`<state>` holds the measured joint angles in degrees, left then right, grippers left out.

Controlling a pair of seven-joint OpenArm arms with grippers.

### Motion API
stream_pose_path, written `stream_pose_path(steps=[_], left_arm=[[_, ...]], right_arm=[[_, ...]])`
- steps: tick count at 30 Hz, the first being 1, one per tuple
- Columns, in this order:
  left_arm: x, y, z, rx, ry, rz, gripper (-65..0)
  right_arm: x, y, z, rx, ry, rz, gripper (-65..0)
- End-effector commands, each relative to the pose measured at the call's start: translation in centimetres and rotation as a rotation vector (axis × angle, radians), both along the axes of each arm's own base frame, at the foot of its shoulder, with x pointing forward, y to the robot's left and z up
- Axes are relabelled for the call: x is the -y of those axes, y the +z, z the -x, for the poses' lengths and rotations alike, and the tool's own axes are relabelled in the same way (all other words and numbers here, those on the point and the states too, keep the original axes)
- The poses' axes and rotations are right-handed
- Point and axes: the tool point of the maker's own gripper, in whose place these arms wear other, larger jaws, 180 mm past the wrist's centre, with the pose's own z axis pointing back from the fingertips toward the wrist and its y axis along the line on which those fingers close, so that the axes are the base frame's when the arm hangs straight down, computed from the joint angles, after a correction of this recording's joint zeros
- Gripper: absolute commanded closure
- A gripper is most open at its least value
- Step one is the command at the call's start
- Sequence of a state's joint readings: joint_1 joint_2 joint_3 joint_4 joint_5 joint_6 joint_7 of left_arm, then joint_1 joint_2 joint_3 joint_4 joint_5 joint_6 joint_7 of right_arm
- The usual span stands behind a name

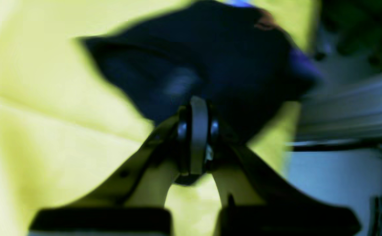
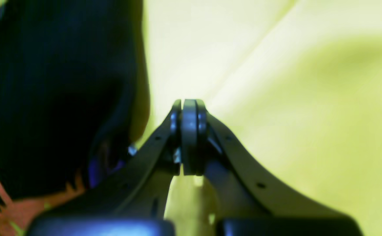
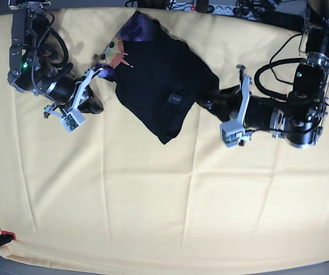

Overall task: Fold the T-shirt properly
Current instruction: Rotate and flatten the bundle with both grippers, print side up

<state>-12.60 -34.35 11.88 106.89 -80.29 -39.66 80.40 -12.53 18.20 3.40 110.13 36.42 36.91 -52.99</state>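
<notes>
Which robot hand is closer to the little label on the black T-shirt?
The left end effector, shut at the T-shirt's edge, is closer to the label. The right end effector sits shut on the yellow cloth beside the opposite edge.

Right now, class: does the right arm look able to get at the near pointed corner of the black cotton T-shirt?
Probably yes. The black cotton T-shirt lies beside the right arm's shut fingers, with only bare yellow cloth between them and that corner.
</notes>
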Motion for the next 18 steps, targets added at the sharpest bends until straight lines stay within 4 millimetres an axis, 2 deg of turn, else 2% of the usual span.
stream_pose_path(steps=[1, 5, 8, 10, 14, 18], left_arm=[[0.2, 0.7, 0.8, 0.011, -0.022, 0.022, 0.0], [0.5, -2.1, 4.7, -0.095, -0.055, -0.009, 0.0], [-0.1, -5.1, 7.1, -0.148, -0.094, -0.113, 0.0], [-0.8, -7.2, 7.8, -0.147, -0.116, -0.212, 0.0], [-1.2, -10.1, 6.8, -0.027, -0.099, -0.313, 0.0], [-1.1, -11.1, 3.9, 0.107, -0.079, -0.339, 0.0]], right_arm=[[-0.1, 1.1, -0.5, 0.037, 0.008, -0.013, 0.0], [-0.1, 0.7, -0.1, 0.022, 0.033, 0.007, 0.0], [0.0, 0.4, 0.2, -0.004, 0.038, 0.019, 0.0], [-0.2, 0.2, 0.7, -0.032, 0.05, 0.006, 0.0], [-0.8, -0.7, 2.6, -0.101, 0.084, -0.015, 0.0], [-1.2, -1.5, 4.4, -0.146, 0.096, -0.043, 0.0]])
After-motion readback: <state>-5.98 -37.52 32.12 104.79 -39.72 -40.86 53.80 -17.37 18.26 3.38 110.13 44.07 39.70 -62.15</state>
